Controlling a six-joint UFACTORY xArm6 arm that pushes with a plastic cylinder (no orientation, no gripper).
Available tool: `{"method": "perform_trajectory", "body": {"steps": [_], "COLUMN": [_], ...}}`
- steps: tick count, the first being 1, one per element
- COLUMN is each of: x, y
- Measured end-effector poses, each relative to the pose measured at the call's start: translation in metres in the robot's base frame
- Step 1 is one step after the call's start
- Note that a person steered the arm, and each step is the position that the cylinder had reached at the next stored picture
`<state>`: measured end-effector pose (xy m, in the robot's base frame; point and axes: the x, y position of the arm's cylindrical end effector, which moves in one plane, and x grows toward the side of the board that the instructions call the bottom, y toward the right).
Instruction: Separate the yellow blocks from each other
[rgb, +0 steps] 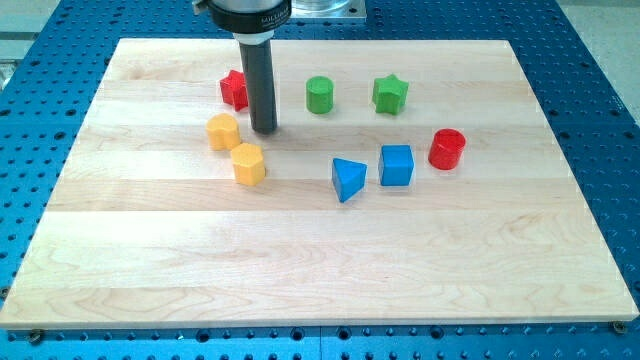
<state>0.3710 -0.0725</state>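
Observation:
Two yellow blocks lie close together left of the board's middle: one yellow block (223, 131) and a yellow hexagonal block (248, 164) just below and right of it, nearly touching. My tip (264, 130) stands on the board just right of the upper yellow block and above the hexagonal one, a small gap from both. A red star-like block (235, 89) sits just left of the rod, partly hidden by it.
A green cylinder (320, 95) and a green star (390, 94) sit toward the view's top. A blue triangle (348, 179), a blue cube (397, 165) and a red cylinder (447, 149) lie to the right. The wooden board (320, 270) rests on a blue perforated table.

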Motion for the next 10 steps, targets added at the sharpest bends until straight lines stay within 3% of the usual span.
{"method": "perform_trajectory", "body": {"steps": [10], "x": [0.042], "y": [-0.007]}}
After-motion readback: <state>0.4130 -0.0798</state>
